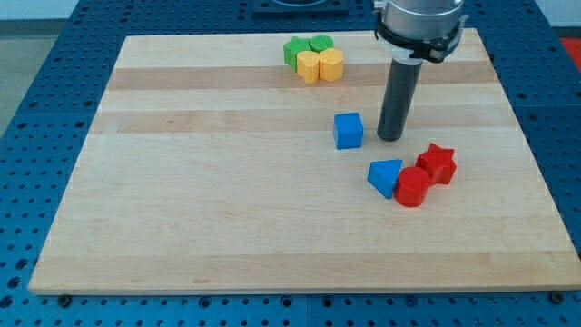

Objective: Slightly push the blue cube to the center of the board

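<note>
Blue cube [348, 131] sits a bit right of the worktop [200, 209] centre, slightly toward the view's top. My tip [390, 138] is just beside its right face, small gap visible, about level with the cube. No gripper on this rig, just the rod, so nothing to report as open or closed.

Room: the whole left half of the wooden board is bare, and so is the bottom strip. The cube has free wood on its left, top and bottom sides. Nearest neighbour is the blue triangular block [386, 176], below and to the right, near but apart from the cube.

Right-hand cluster: the blue triangular block touches the red cylinder [413, 187], which touches the red star-shaped block [438, 163]. All 3 are well in from the right edge.

Top cluster: 2 green blocks [307, 47] and 2 yellow blocks [320, 65] are packed together close to the top edge, well apart from the cube.

Hard to read: the green shapes are partly covered by the yellow ones, so I can't name them; the right yellow one looks roughly hexagonal, the left one heart-shaped, not certain. The arm housing [419, 23] is cut off at the view's top. The worktop's bottom right corner sits close to the frame's right edge.
</note>
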{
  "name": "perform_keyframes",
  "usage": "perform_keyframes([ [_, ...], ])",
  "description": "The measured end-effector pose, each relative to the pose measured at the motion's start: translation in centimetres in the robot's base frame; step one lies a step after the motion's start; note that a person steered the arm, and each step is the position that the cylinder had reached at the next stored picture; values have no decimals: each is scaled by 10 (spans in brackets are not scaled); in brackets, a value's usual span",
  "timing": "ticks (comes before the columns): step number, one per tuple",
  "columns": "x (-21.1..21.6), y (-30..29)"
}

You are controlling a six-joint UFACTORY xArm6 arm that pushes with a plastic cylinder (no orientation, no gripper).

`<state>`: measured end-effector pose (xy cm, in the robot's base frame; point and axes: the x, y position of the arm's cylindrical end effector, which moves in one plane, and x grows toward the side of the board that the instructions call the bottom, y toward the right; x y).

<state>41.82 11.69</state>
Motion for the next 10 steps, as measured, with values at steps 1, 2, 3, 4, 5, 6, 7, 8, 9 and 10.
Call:
perform_keyframes([
  [1, 0, -2],
  [2, 0, -13],
  [3, 0, -14],
  [4, 0, -24],
  [5, 0, -45],
  [6, 0, -62],
  [7, 0, -83],
  [8, 0, -95],
  [9, 0, -109],
  [10, -5, -108],
])
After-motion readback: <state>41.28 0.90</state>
